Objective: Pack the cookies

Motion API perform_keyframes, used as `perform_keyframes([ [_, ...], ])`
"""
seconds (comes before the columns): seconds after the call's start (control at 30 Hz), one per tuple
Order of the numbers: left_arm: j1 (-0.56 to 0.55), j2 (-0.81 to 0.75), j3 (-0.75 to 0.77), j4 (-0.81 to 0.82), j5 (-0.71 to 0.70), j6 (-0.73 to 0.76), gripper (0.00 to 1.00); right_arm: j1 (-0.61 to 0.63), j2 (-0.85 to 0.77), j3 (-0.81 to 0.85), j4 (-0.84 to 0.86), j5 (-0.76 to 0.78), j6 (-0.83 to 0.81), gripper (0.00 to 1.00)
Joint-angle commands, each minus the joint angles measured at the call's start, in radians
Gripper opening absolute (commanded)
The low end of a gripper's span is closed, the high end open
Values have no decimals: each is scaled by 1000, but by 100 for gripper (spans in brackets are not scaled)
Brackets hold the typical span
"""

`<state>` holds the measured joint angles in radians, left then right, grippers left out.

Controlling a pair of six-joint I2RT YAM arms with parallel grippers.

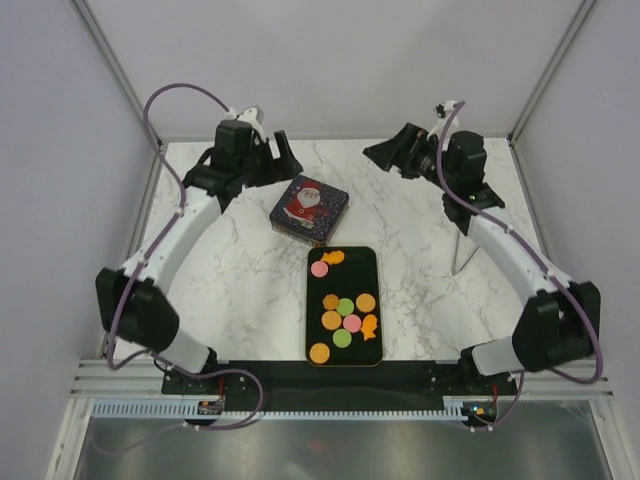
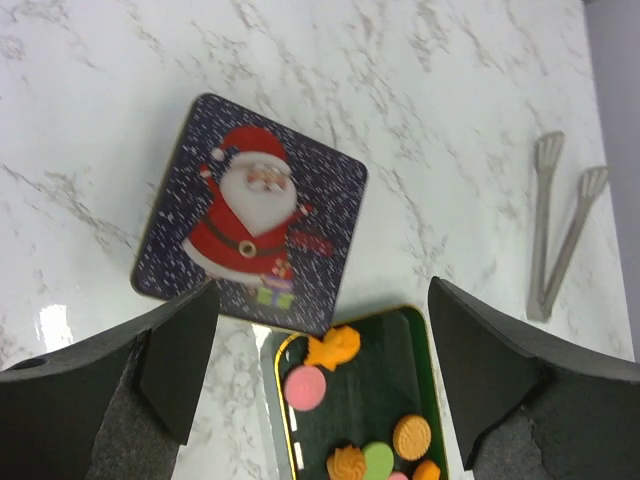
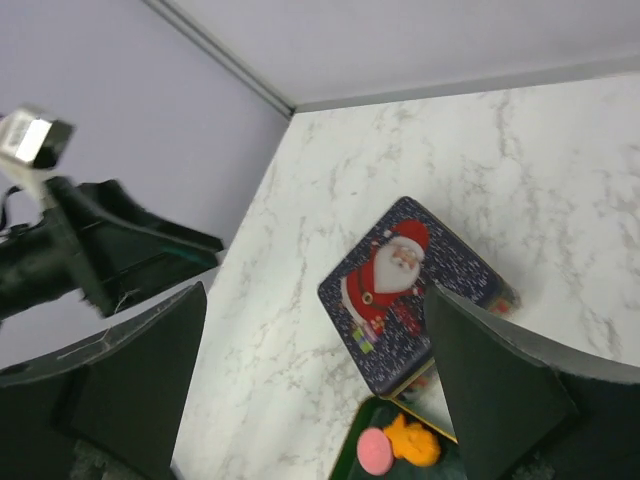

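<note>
Bare tabletop (image 1: 240, 270) lies open to the left of the tray (image 1: 345, 282) and the Santa tin (image 1: 309, 208); my left gripper (image 2: 320, 370), jaws spread, has free passage there. The tin sits right at the tray's far end, so I see no gap to pass between them. On the right, the tongs (image 2: 541, 250) lie in the strip between tray and side wall (image 1: 600, 130), narrowing the way for my right gripper (image 3: 310, 390). Above the cookies (image 1: 345, 308) the air is open.
</note>
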<state>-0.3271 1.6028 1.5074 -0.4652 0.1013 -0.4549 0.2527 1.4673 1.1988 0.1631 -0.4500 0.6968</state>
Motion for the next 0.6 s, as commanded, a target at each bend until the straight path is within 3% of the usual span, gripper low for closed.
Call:
perform_keyframes([
  [0.0, -38, -195, -180, 28, -15, -14, 93, 0, -170, -132, -144, 157, -124, 98],
  [0.13, -64, -380, -382, 25, 11, 5, 93, 0, -344, -251, -258, 278, -171, 98],
  [0.3, -64, -535, -473, -46, 29, 56, 93, 2, -488, -361, -326, 418, -198, 98],
  [0.57, -64, -658, -547, -69, 64, 93, 93, 0, -486, -364, -318, 442, -189, 98],
])
